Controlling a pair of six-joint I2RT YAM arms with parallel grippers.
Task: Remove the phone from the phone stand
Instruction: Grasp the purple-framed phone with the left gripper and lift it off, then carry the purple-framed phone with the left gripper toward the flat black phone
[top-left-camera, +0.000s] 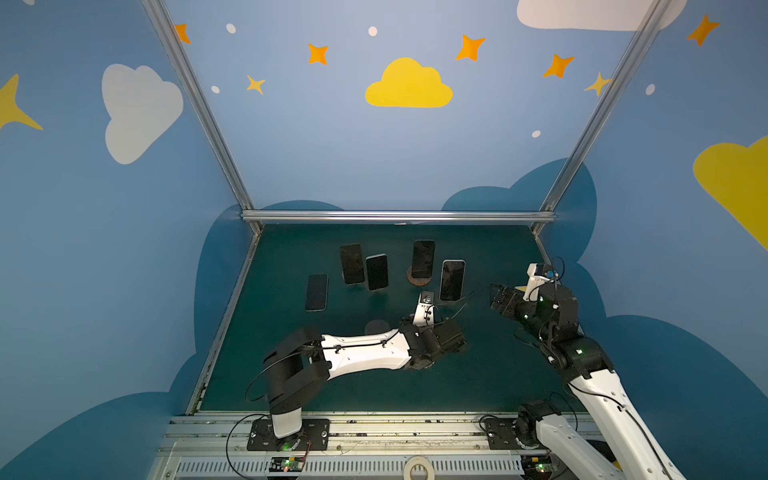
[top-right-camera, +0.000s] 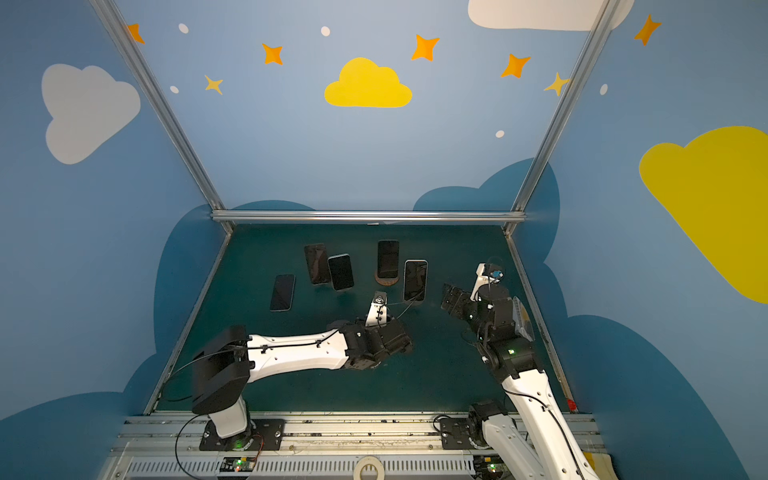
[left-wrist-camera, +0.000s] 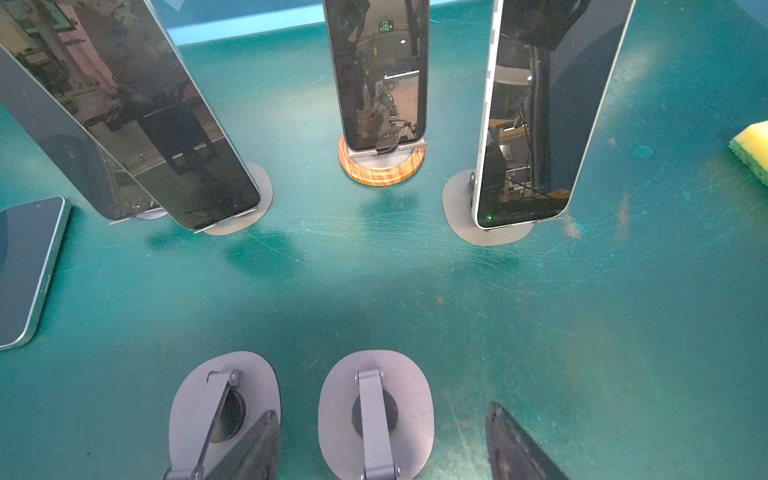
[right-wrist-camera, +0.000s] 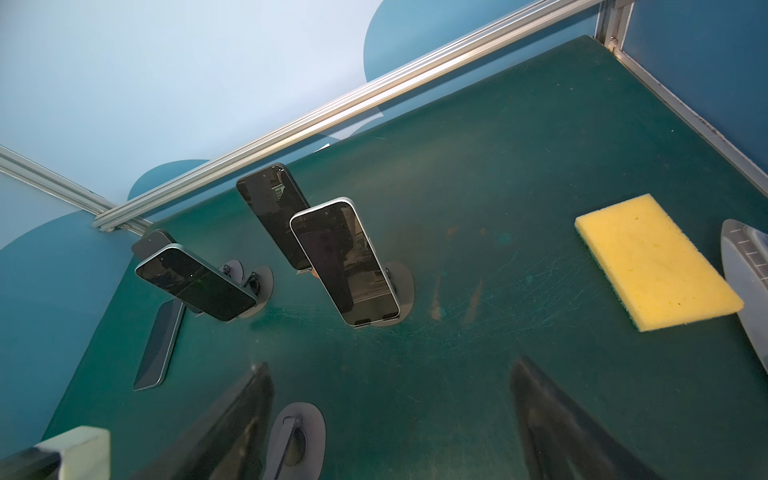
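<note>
Left wrist view shows a round wood-rimmed phone stand (left-wrist-camera: 380, 174) carrying a black-framed phone (left-wrist-camera: 380, 75), and a grey oval stand (left-wrist-camera: 457, 208) carrying a silver-framed phone (left-wrist-camera: 536, 124). Two further grey stands (right-wrist-camera: 264, 286) hold a light-grey-framed phone (right-wrist-camera: 195, 282) and, just behind it, a dark phone (right-wrist-camera: 153, 241); in both top views this pair is the left half of the group.

All four phones rest on their short bottom edge, long axis upright and leaning back toward the far wall, dark screens facing the arms. A fifth, flat-lying phone (top-left-camera: 316, 292) rests screen-up on the green table mat (top-left-camera: 478, 382) left of them, its long axis running near to far.

Two bare grey stands (left-wrist-camera: 411, 395) sit side by side under the left gripper (left-wrist-camera: 380, 411). Its jaws are wide apart with one stand between them, and they grip nothing. One finger (left-wrist-camera: 257, 449) overlaps the second stand; I cannot tell whether it touches.

The right gripper (right-wrist-camera: 395, 415) hangs over the mat, jaws wide and empty, near a flat yellow rectangular sponge (right-wrist-camera: 652, 262).
</note>
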